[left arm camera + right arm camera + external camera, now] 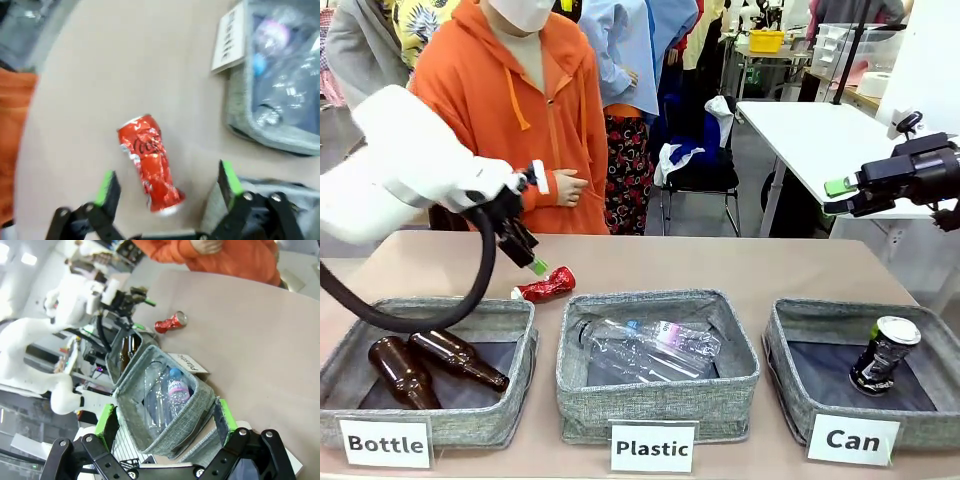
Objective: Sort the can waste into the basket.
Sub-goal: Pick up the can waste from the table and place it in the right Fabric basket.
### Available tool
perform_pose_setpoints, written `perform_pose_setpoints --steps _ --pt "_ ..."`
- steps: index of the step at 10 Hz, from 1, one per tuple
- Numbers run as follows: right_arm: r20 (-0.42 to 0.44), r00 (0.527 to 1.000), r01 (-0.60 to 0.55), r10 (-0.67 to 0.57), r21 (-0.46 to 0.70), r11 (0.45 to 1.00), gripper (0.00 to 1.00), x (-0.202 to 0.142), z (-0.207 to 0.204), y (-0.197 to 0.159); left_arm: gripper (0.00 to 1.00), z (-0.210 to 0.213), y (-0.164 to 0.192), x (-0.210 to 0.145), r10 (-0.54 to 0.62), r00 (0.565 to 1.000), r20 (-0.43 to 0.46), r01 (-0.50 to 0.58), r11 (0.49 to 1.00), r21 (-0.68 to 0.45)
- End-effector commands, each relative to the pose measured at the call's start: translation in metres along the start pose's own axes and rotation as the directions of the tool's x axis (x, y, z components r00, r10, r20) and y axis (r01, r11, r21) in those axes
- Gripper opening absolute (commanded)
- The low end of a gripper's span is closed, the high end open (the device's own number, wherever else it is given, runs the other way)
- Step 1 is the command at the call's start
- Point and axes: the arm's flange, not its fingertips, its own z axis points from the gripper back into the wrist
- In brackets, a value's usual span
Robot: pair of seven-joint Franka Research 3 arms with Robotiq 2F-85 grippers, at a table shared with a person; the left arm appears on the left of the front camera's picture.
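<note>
- A beige table [720, 265] is spanning the foreground, its far edge running straight across the room.
- A white table [820, 130] is standing beyond the far right corner, on pale legs.
- A black chair [705, 182] is sitting left of it, draped with blue and white cloth [685, 155].
- A yellow crate [766, 40] is resting far back in the room.
- Grey floor [752, 160] is showing between the furniture.
- Bright light panels [29, 259] are glowing overhead in the right wrist view.

The left arm [400, 170] bends in from the left, with the left gripper [532, 258] tilted steeply downward, jaws spread wide. The right gripper [837, 197] is raised high at the right, pointing inward, jaws likewise wide apart.
</note>
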Motion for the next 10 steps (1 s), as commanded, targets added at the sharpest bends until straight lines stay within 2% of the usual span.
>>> perform_pose_setpoints --steps 1,3,7,9,10 --pt "-0.004 1.000 -0.020 0.020 0.002 1.000 1.00 0.000 0.002 0.001 1.00 -0.028 0.015 0.009 0.007 0.990 -0.139 0.000 0.999 0.051" --pt "-0.004 1.000 -0.020 0.020 0.002 1.000 1.00 0.000 0.002 0.001 1.00 -0.061 0.016 0.012 -0.011 0.973 -0.229 0.032 0.996 0.089" --pt "-0.004 1.000 -0.020 0.020 0.002 1.000 1.00 0.000 0.002 0.001 1.00 -0.094 0.013 0.009 -0.021 0.956 -0.293 0.040 0.998 0.058" --pt "-0.004 1.000 -0.020 0.020 0.002 1.000 1.00 0.000 0.002 0.001 1.00 -0.098 0.016 0.010 0.007 0.954 -0.298 0.003 1.000 0.031" --pt "-0.004 1.000 -0.020 0.020 0.002 1.000 1.00 0.000 0.002 0.001 0.52 -0.096 0.017 0.010 0.006 0.946 -0.323 0.011 0.999 0.051"
